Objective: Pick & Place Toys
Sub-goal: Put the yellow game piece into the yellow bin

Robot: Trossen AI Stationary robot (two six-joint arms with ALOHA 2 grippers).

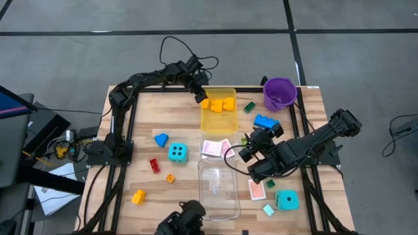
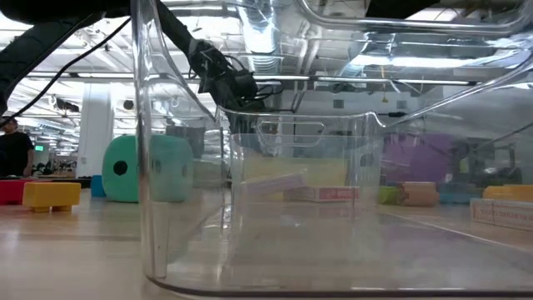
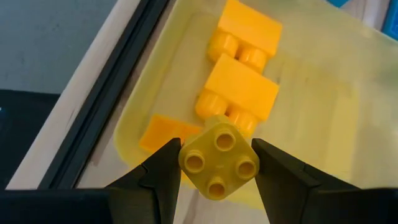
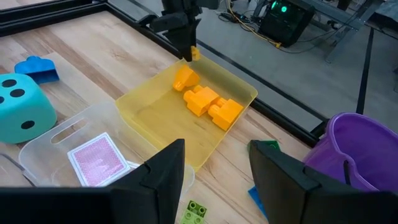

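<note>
Over yellow tray (image 3: 323, 93): left jaws (image 3: 217, 163) clamp yellow brick (image 3: 219, 159).

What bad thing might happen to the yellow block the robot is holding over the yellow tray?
The left gripper holds the yellow block above the yellow tray's edge, so if dropped it might bounce out. It might also hit the yellow bricks already inside and knock them about.

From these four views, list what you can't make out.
- Low view: the clear tray fills the frame, blurring the toys behind it.
- Left wrist view: the yellow brick in the left gripper hides the yellow tray floor below.
- High view: the right gripper covers whatever lies under it.
</note>
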